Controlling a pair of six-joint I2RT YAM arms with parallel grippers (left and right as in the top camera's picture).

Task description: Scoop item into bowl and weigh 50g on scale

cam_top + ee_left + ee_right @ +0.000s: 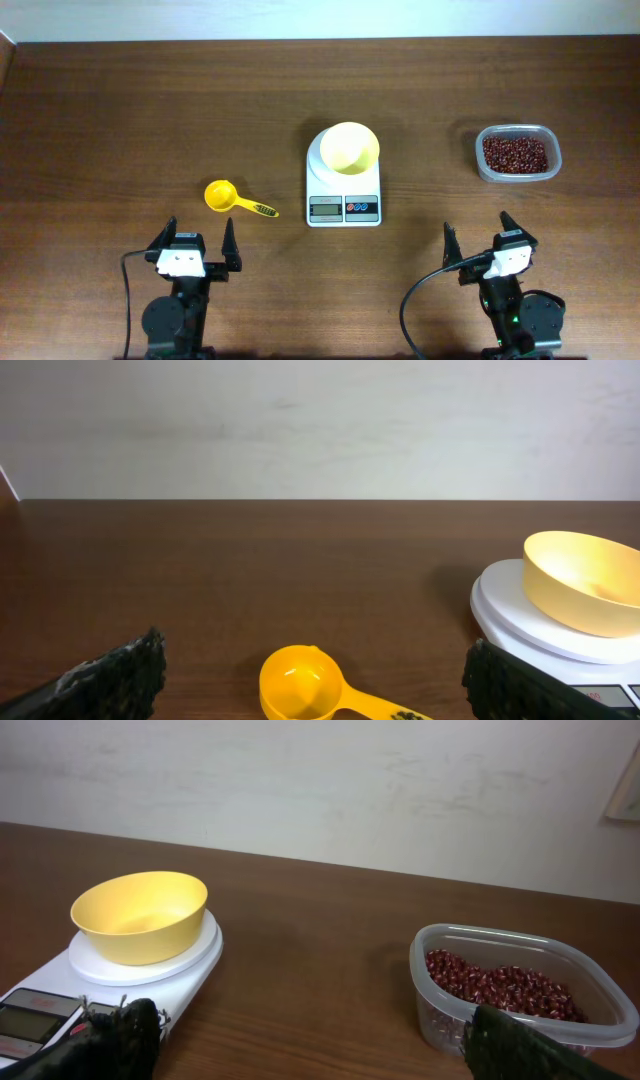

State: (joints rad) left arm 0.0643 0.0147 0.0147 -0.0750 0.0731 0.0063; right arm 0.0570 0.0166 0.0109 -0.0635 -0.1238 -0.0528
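- Wide-spread and gripping nothing, the left tool (199, 226) sits at the lower left of the overhead frame. The right tool (477, 226), at the lower right, is just as wide and also grips nothing.
- Dark reddish-brown beans (515, 153) lie heaped in a clear tub (479, 158) at the right of the frame. The tub's long axis runs left to right.
- At the centre, the pale yellow bowl (349, 147) rests on the round platform of the scale (343, 207), and its inside shows bare.
- Its long axis running top to bottom, the scale has its display and two buttons at the lower end, facing the tools.
- Left of the scale and apart from it, a yellow scoop (222, 195) lies on the tabletop (120, 110), cup at the upper left, handle pointing lower right.
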